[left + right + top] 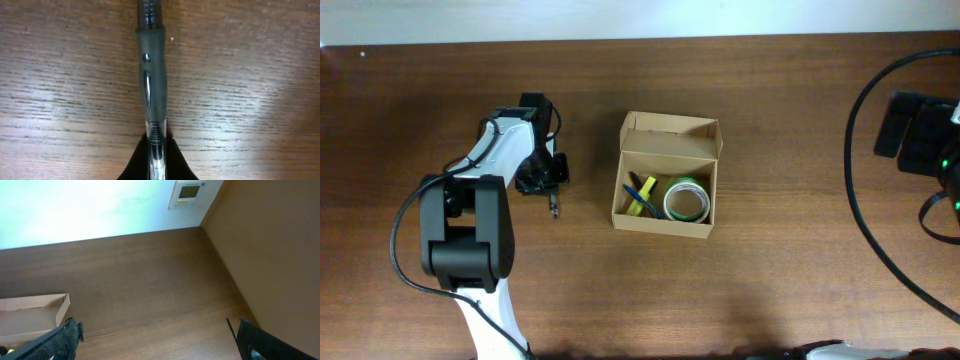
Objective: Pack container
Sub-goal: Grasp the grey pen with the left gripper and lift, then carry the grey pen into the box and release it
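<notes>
The container (660, 226) stands open at frame centre, already holding a green tape roll (687, 200) and pens (640, 197). To its left on the counter (770, 300), a black pen (152, 75) is clamped in the jaws of the left gripper (156, 152) — not yet packed, lid unclosed. The jaws of the right gripper (155, 337) are spread wide — empty.

Left pincer (156, 159) tight on a pen (152, 85), right pincer (155, 332) wide apart.
</notes>
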Robot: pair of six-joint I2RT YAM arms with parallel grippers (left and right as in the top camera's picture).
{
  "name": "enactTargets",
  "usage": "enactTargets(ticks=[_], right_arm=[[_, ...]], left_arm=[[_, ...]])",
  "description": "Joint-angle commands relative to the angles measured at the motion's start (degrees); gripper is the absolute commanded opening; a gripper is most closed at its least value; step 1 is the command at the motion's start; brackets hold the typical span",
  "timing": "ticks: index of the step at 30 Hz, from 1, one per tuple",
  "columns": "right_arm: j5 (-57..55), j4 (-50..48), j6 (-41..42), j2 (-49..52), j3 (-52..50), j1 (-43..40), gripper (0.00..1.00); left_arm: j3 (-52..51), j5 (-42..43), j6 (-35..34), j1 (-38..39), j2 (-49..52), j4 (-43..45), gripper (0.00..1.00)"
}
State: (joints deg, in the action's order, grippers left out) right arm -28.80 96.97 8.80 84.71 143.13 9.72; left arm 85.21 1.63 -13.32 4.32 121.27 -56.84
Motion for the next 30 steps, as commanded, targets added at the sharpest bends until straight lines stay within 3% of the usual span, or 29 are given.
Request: enactTargets(ticks=[1,11,16,21,30], right_arm=[[0.4,0.3,0.0,0.0,-0.1,-0.4,0.99],[0.3,0.3,0.0,0.0,-0.1,-0.4,0.99],[0.3,0.3,0.0,0.0,-0.1,-0.4,0.99],[0.3,0.3,0.0,0.0,-0.1,-0.4,0.99],[0.3,0.3,0.0,0.0,-0.1,-0.4,0.99]], left_arm=[[-0.5,-1.0,0.2,0.0,0.5,2.6,0.02],[12.3,-1.9,12.2,2.5,-9.6,-1.4,0.02],[19.9,-0.9,25.0,6.6,-17.7,-2.7,0.02],[21.9,5.5,41.2,12.3,-23.2,-2.7,0.02],[21.2,18.7,59.6,20.4,-22.2,-6.1,0.02]])
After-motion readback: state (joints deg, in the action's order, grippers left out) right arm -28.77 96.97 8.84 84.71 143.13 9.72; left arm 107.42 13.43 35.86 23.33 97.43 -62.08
